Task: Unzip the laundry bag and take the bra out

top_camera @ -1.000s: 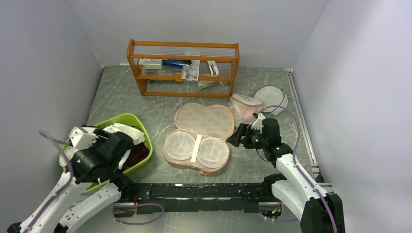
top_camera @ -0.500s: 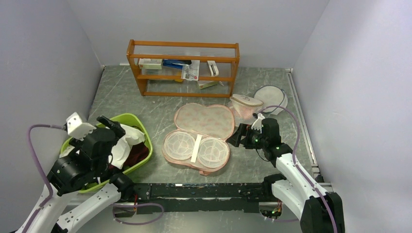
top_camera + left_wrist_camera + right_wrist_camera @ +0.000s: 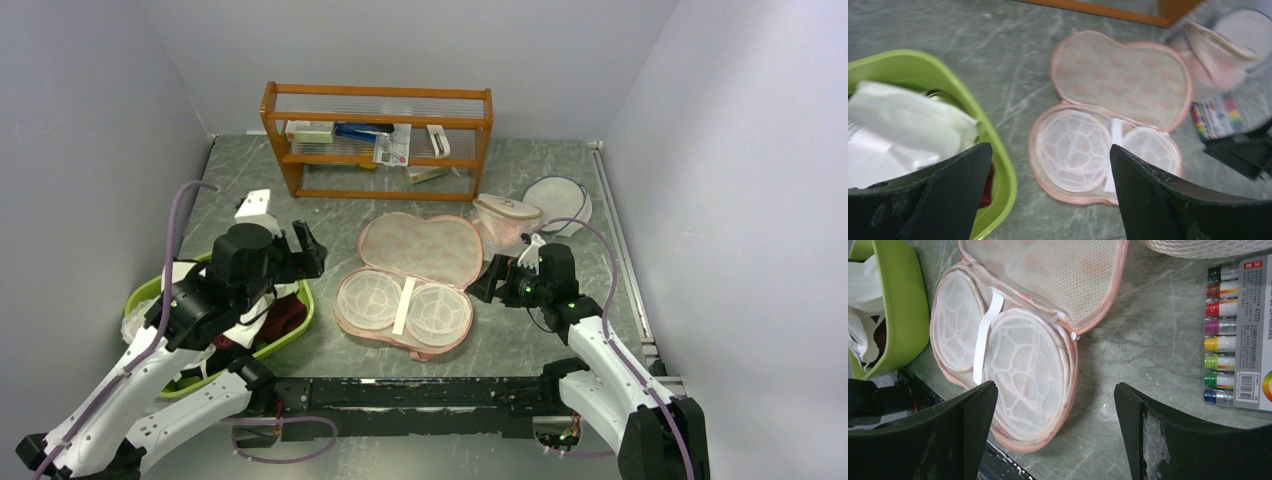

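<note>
Evidently near done: laundry bag lies unzipped mid-table, 2 mesh cup cages inside. The bra, prob., is in green basket. Left gripper & right gripper are wide open, empty. Next: close right gripper.

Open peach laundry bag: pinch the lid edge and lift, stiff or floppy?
Likely mixed. The laundry bag lid is thin mesh lying flat, so it would probably fold at the hinge. The lower half's white ribbed cups hold a dome, so that part likely stays semi-rigid. Mostly mesh, so probably light: a push should slide it, not tip it.
</note>
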Controlling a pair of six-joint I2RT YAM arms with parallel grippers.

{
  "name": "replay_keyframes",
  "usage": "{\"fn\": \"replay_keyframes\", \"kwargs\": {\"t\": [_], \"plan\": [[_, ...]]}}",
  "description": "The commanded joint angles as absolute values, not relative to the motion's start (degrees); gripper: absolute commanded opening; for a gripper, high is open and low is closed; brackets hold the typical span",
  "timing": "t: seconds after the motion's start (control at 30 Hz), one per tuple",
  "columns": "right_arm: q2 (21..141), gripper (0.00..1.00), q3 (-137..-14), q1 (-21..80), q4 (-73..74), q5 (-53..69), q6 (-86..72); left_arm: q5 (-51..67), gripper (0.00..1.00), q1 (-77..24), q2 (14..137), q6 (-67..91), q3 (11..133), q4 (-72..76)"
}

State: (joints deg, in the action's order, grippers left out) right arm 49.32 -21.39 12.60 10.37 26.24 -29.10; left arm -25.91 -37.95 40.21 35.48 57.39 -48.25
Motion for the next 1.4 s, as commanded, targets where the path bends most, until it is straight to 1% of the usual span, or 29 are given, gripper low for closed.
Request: {"fn": "replay_keyframes", "kwargs": {"t": [0.0,0.13,0.23,0.33,0.43,0.5,0.6,0.8,0.87,0.97,1.07,1.23,1.37], "plan": [[48.7,0.88,-21.8,12.7,10.9,25.9,-29.8,-9.9,0.99,-37.5,40.8,26.7,56.2,-36.2],[49.5,0.88,-24.8,12.9,12.5,24.6,-28.5,-4.4,0.99,-37.5,40.6,22.7,52.6,-28.0],[51.4,0.88,-28.9,14.2,14.8,21.5,-26.0,-4.1,0.99,-37.5,41.2,18.1,52.0,-23.7],[56.7,0.88,-36.0,17.8,17.4,14.8,-22.4,-6.2,0.99,-37.5,42.4,13.8,52.3,-20.2],[64.9,0.88,-43.8,25.2,19.9,2.9,-18.6,-9.8,0.99,-37.5,42.9,10.4,50.7,-16.1],[71.8,0.87,-50.6,32.8,21.9,-4.5,-15.4,-11.9,0.99,-37.5,42.6,8.5,48.7,-13.6],[82.5,0.86,-61.0,38.4,24.6,-12.9,-9.7,-13.9,0.99,-37.4,41.4,6.6,45.2,-11.5],[105.4,0.79,-83.1,41.3,31.4,-22.4,1.7,-15.8,0.99,-36.9,38.8,5.7,43.0,-11.6],[112.3,0.74,-90.3,41.2,33.9,-24.4,5.0,-15.2,0.99,-36.8,37.8,5.3,42.5,-11.5],[121.2,0.70,-100.3,41.3,36.7,-29.4,8.9,-14.7,0.99,-36.7,36.7,5.5,42.0,-11.7],[126.0,0.65,-104.0,41.2,37.5,-34.2,15.2,-13.0,0.99,-36.7,36.4,5.6,41.8,-11.7],[128.7,0.61,-103.6,41.2,36.1,-40.0,22.7,-12.3,0.99,-36.7,36.7,5.8,42.2,-12.2],[129.6,0.59,-103.5,41.3,36.3,-40.3,25.2,-12.0,0.99,-36.7,36.0,5.8,42.1,-12.0]]}}
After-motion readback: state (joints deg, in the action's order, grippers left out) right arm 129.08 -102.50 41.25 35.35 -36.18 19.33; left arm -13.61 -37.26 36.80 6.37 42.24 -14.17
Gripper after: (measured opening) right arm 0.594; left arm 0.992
